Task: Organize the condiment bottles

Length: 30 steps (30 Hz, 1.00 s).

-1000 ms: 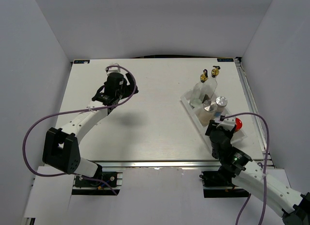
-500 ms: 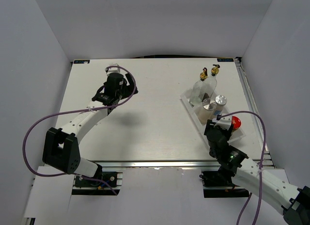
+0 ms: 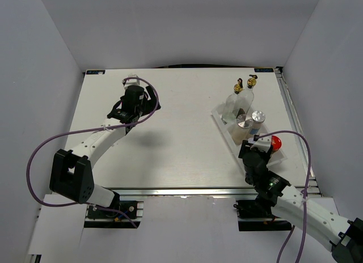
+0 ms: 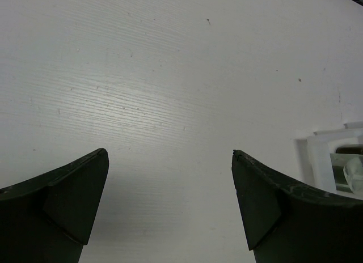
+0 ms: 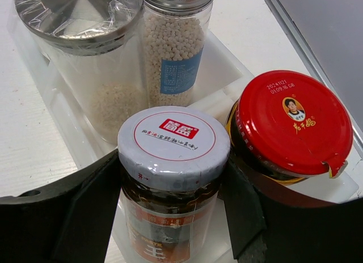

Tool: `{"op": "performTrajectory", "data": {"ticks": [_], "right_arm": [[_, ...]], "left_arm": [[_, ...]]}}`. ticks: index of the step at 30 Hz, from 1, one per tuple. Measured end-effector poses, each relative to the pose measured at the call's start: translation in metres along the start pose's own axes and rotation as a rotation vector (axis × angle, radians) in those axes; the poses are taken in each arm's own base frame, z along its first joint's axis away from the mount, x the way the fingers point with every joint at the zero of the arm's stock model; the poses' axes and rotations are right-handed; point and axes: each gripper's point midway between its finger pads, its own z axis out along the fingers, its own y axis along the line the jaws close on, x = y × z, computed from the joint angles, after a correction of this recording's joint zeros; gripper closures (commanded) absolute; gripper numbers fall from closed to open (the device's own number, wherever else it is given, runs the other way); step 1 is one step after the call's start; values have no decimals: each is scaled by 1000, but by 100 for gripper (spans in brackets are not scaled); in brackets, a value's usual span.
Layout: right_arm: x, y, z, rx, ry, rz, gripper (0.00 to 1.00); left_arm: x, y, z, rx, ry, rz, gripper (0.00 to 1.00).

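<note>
My right gripper (image 5: 173, 178) is shut on the white-lidded jar (image 5: 173, 139), one finger against each side of its dark glass. The jar is upright in the white tray (image 5: 224, 70), close beside the red-lidded jar (image 5: 292, 121). Behind them stand two silver-capped shakers: a wide one (image 5: 79, 13) and a narrow one filled with white beads (image 5: 176, 42). In the top view my right gripper (image 3: 254, 143) hides the white-lidded jar. Two tall glass bottles (image 3: 233, 101) (image 3: 248, 96) stand at the tray's far end. My left gripper (image 4: 170, 161) is open above bare table.
The tray (image 3: 218, 117) lies slanted along the right side of the table, near the right edge rail (image 3: 292, 113). Its corner (image 4: 317, 147) shows at the right of the left wrist view. My left gripper (image 3: 133, 83) is over the left half of the table.
My right arm has barely moved, keeping its grip on the jar. The left arm has barely moved.
</note>
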Motion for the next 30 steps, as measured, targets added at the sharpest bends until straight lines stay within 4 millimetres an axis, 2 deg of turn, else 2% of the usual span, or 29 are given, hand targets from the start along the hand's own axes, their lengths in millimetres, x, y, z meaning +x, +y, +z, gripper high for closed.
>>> {"op": "performTrajectory", "data": {"ticks": [10,16,19,30], "right_arm": [[0,0,0,0,0,-1,34],[1,-1,0,2,2,-5,34],[1,-2,-1,4,5,-7,38],[6,-6,-5,16,70,-51,35]], "left_arm": [[0,0,0,1,0,0,2],[0,0,0,1,-1,-1,2],[0,0,0,1,-1,-1,2],[0,-1,0,2,-1,-1,2]]}}
